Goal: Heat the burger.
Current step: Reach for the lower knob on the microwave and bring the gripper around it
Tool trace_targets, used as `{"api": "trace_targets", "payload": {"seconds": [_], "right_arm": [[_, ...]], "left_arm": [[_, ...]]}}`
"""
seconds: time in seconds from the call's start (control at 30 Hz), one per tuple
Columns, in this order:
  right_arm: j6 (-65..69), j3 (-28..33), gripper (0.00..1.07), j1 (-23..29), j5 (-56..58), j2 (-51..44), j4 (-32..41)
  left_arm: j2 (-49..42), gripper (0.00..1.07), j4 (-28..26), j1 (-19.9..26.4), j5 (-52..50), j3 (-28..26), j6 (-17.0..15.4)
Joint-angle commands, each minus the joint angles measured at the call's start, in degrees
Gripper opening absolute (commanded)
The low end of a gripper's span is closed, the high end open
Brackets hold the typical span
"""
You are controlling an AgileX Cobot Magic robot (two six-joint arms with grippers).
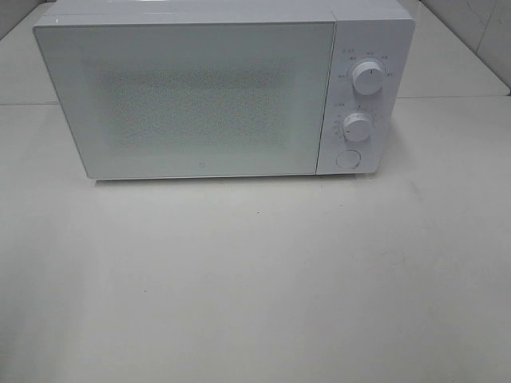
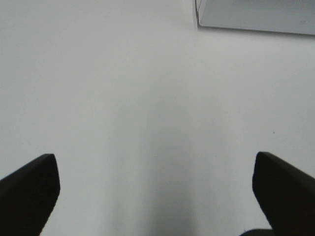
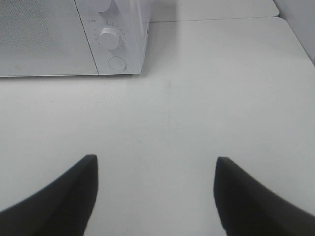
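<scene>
Exterior high cam is showing a white microwave (image 1: 200, 96) sitting at the back of a pale table (image 1: 255, 287). Its door (image 1: 184, 152) is sitting shut on the left. Upper knob (image 1: 368, 75), lower knob (image 1: 358, 126) and round button (image 1: 347, 159) are lining up on the right panel. Burger isn't showing in any view, and the door mesh is too hazy to tell what's behind it. Left gripper (image 2: 155, 162) is hovering over tabletop w/ jaws spread wide, gripping nothing. Right gripper (image 3: 156, 160) is facing the microwave's knob side, jaws moderately apart, empty.
</scene>
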Motion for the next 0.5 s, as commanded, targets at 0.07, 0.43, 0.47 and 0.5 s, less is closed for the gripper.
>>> {"api": "trace_targets", "payload": {"seconds": [0.07,0.43,0.47,0.5], "right_arm": [[0.57,0.00,0.64,-0.17,-0.40,-1.60,0.34],[0.57,0.00,0.64,-0.17,-0.40,-1.60,0.34],[0.52,0.00,0.64,-0.17,-0.40,-1.60,0.34],[0.52,0.00,0.64,-0.17,-0.40,-1.60,0.34]], "left_arm": [[-4.87,1.01,0.23,-0.06,-1.83,0.34,0.00],[-14.67,1.01,0.80,-0.06,5.10,2.06,-0.06],[-15.64,1.01,0.80,-0.06,5.10,1.83,0.00],[-15.64,1.01,0.80,-0.06,5.10,1.83,0.00]]}}
